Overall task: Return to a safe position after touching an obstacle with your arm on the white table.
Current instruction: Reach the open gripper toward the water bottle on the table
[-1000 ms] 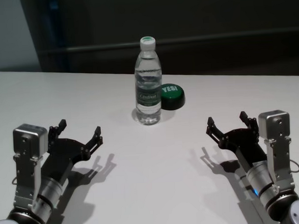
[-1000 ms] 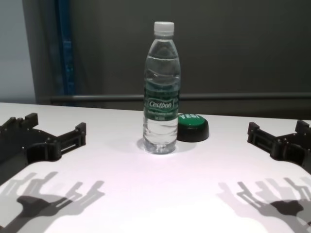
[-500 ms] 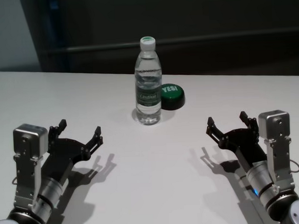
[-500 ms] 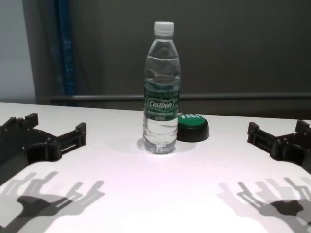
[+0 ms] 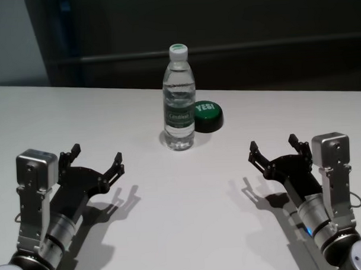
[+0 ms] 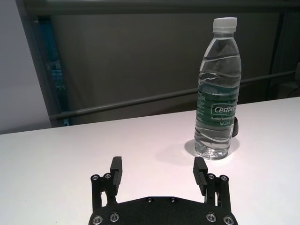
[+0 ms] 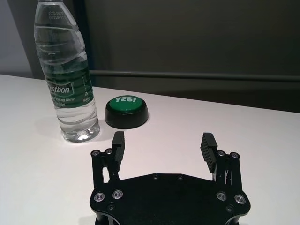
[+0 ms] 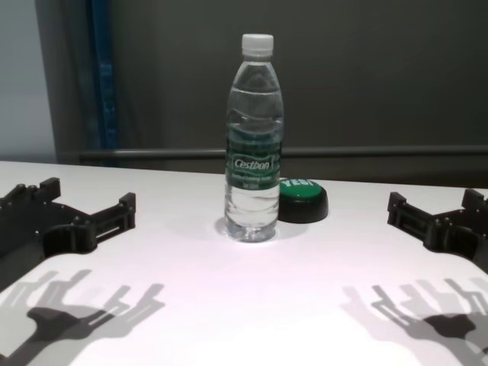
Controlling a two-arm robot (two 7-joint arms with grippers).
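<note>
The obstacle, a clear water bottle (image 5: 179, 105) with a white cap and dark green label, stands upright at the middle back of the white table (image 5: 183, 218). It also shows in the chest view (image 8: 253, 145), the left wrist view (image 6: 217, 93) and the right wrist view (image 7: 68, 75). My left gripper (image 5: 96, 159) is open and empty, low over the table at the near left, well apart from the bottle. My right gripper (image 5: 274, 148) is open and empty at the near right, also apart from it. Both show in the chest view: left gripper (image 8: 82, 203), right gripper (image 8: 436, 207).
A low round green button (image 5: 207, 115) marked "YES!" on a black base sits just right of and behind the bottle, also in the right wrist view (image 7: 126, 110). A dark wall with a rail runs behind the table's far edge.
</note>
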